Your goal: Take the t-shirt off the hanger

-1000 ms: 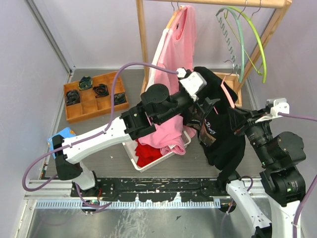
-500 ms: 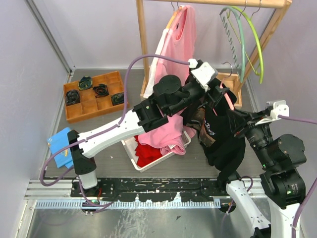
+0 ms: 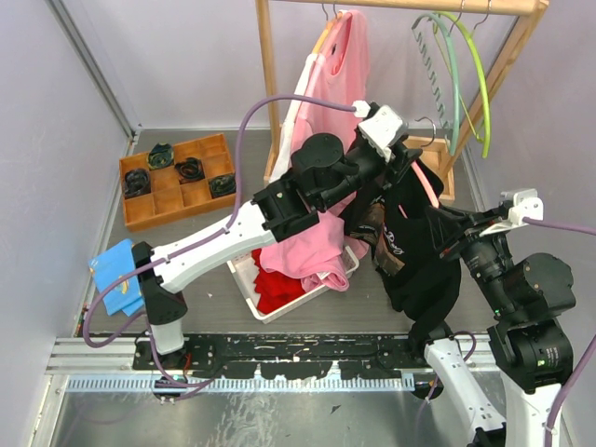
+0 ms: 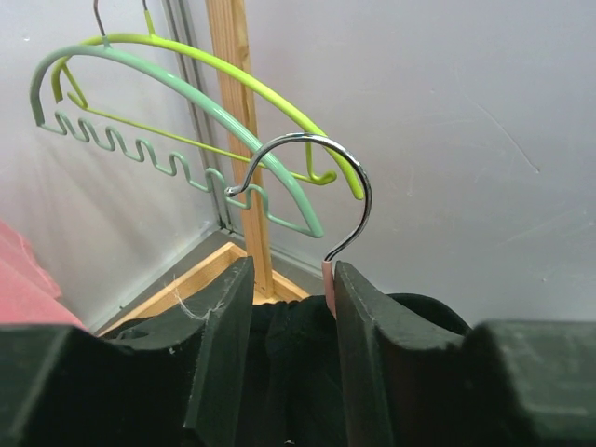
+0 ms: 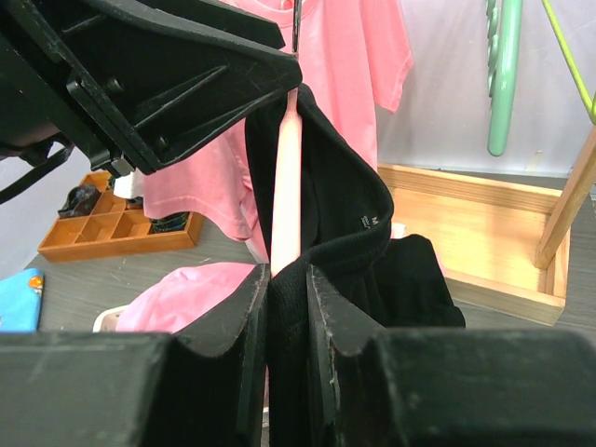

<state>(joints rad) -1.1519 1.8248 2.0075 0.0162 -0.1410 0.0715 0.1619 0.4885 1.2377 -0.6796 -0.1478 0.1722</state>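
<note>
**Q:** Where is the black t-shirt (image 3: 419,265) relative to each gripper?

**A:** The garment hangs on the pink hanger (image 5: 285,177) in the space between the two arms. It is to the right of the white bin (image 3: 240,279) and clear of the wooden rail (image 3: 400,5). The right gripper (image 5: 287,279) is at the shirt's shoulder. Its jaws are drawn close together, and the narrow gap between them is filled with black cloth at the spot where the pink hanger arm runs into the fabric. The left gripper (image 4: 291,279) sits higher, at the hanger neck.

**Q:** What is the condition of the left gripper?

**A:** Its jaws are partway apart and not clamped. The stem of the chrome hook (image 4: 311,138) rises between the fingers, just beside the inner face of one finger, with open space on the other side. Black collar cloth lies low in the gap.

**Q:** How is the hanger oriented?

**A:** The hook is uppermost. In the left wrist view its open end curls toward the mint-green hanger (image 4: 186,96). In the right wrist view the visible pink arm is steep, nearly vertical, and runs down to the right gripper's fingertips.

**Q:** Which way does the shirt's long axis run?

**A:** In the top view it runs from the hook at the far end to the hem near the right arm's base. The body of the cloth drapes below the right gripper.
</note>
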